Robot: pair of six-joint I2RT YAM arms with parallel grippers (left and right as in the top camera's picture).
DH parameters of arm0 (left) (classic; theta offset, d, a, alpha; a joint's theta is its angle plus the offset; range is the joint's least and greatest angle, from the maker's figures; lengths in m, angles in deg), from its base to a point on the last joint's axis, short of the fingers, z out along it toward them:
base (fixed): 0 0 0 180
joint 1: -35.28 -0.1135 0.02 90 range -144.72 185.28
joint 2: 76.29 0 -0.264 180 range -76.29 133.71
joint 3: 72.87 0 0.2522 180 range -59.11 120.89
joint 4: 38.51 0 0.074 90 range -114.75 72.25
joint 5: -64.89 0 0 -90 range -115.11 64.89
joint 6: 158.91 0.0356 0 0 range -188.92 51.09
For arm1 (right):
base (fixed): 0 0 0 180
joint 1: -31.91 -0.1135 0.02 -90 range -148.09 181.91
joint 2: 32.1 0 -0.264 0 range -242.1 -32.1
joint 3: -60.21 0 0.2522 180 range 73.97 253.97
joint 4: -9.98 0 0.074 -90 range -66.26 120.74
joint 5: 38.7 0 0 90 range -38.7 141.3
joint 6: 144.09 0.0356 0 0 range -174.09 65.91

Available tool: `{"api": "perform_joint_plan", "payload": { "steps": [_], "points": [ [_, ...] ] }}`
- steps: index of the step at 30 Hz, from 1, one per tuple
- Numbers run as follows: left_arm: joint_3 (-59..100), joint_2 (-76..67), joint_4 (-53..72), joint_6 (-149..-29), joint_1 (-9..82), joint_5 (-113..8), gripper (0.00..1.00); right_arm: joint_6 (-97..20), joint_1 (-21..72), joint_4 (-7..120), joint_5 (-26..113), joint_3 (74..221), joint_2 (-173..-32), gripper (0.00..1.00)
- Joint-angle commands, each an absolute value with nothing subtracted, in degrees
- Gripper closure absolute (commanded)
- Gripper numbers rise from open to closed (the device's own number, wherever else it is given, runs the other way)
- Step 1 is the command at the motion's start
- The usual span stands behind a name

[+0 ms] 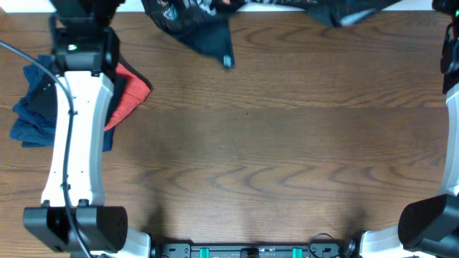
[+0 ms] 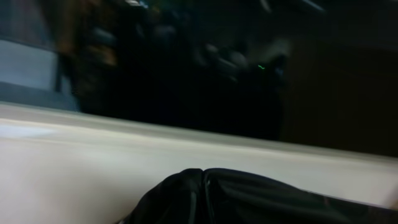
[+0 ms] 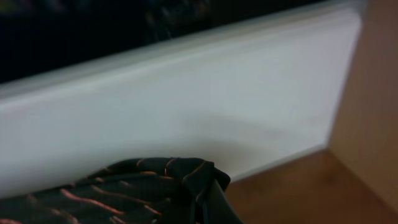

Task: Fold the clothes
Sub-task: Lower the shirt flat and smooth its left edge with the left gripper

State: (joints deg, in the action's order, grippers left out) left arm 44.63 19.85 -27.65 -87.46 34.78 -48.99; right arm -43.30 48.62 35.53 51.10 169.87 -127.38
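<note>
Shirt: a thin black jersey shirt with fine orange contour lines (image 1: 193, 25) is held up in the air by both grippers at the table's 12 o'clock edge, spreading from 11 toward 1 o'clock. One corner hangs in the air above the wood.
Table: brown wood-grain tabletop (image 1: 272, 158).
Left gripper: closed. The fingertips are hidden, and dark shirt cloth is bunched right at them at the bottom of the blurred left wrist view, so the gripper appears pinched on it.
Right gripper: closed on the shirt, with orange-lined fabric gathered into a tight knot at the hidden fingertips.
Left arm: white-shelled arm (image 1: 72, 143) reaching from 7 to 11 o'clock.
Side pile: navy-blue garment (image 1: 32, 115) and coral-red garment (image 1: 129, 93) at 9–10 o'clock, partly under that arm.
Right arm: white arm (image 1: 452, 143) at the 3 o'clock edge.
</note>
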Motion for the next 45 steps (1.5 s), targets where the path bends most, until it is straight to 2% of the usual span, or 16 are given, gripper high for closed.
{"api": "perform_joint_plan", "payload": {
  "steps": [1, 3, 10, 18, 24, 28, 36, 45],
  "points": [
    [45.88, 19.02, -21.99, -88.71, 31.77, -61.05, 0.94, -43.26, 50.89, 39.84, 61.98, 170.72, -126.47, 0.99],
    [45.85, 19.02, -13.27, -87.59, 31.31, -64.5, 0.94, -43.96, 51.04, 43.31, 65.15, 170.72, -126.51, 0.99],
    [44.65, 19.22, 24.61, -75.24, 31.48, -64.77, 0.94, -46.98, 51.24, 56.67, 71.03, 170.61, -127.84, 0.99],
    [39.28, 19.19, 45.11, -71.02, 31.7, -64.77, 0.94, -44.62, 51.98, 83.95, 70.88, 170.55, -130.62, 0.99],
    [28.3, 19.19, 52.19, -67.68, 34.74, -64.72, 0.94, -40.83, 54.49, 99.33, 69.91, 169.39, -131.08, 0.99],
    [19.32, 19.19, 52.81, -65.73, 37.23, -63.89, 0.94, -40.83, 55.68, 104.12, 66.33, 166.09, -131.08, 0.99],
    [5.77, 17.66, 53.13, -66.17, 38.48, -55.46, 0.94, -38.21, 57.97, 102.2, 65.85, 152.41, -130.99, 0.99],
    [-0.55, 7.19, 51.65, -67.48, 38.46, -55.41, 0.94, -36.94, 60.09, 101.26, 65.85, 150.0, -129.42, 0.99]
  ]
}}
